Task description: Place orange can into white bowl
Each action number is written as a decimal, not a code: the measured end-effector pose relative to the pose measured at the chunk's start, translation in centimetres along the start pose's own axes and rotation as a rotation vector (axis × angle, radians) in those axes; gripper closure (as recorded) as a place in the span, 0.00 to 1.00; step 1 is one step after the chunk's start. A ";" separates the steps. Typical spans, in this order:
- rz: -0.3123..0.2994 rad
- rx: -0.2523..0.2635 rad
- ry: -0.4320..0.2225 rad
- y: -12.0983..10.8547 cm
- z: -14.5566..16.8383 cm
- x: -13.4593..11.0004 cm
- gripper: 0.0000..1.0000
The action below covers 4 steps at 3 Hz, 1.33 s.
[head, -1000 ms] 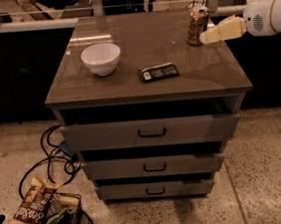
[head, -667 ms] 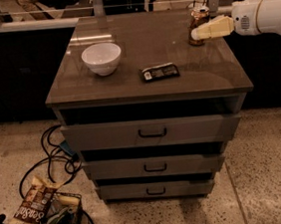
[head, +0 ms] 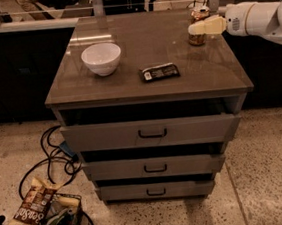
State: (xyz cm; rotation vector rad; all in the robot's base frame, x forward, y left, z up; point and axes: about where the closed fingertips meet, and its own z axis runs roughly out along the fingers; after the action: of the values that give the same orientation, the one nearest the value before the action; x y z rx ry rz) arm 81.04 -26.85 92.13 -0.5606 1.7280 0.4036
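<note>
On cabinet top (head: pixel 154 43): one white bowl (head: pixel 101 58), one orange can (head: pixel 197 39), pincer (head: pixel 195 27) at can.

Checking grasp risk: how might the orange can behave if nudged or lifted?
The orange can is slim and upright, so a nudge from the end effector, at its middle, on the cabinet top's far right, would probably tip it; fallen, it likely rolls. Its smooth side may be slippery.

Print on the snack bag (head: pixel 30 209), black bar (head: pixel 160 72) and orange can (head: pixel 196 40) at the pincer (head: pixel 195 28) is unreadable.
</note>
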 end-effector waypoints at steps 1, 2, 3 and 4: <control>-0.004 0.031 -0.016 -2.1 0.8 0.5 0.00; -0.002 0.032 -0.021 -3.3 2.6 1.3 0.00; 0.016 0.006 -0.055 -3.4 5.2 1.4 0.00; 0.024 -0.014 -0.077 -2.8 7.5 1.2 0.18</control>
State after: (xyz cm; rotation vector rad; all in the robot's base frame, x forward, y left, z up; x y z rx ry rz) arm 88.47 -25.26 89.40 -0.5282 1.6607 0.4495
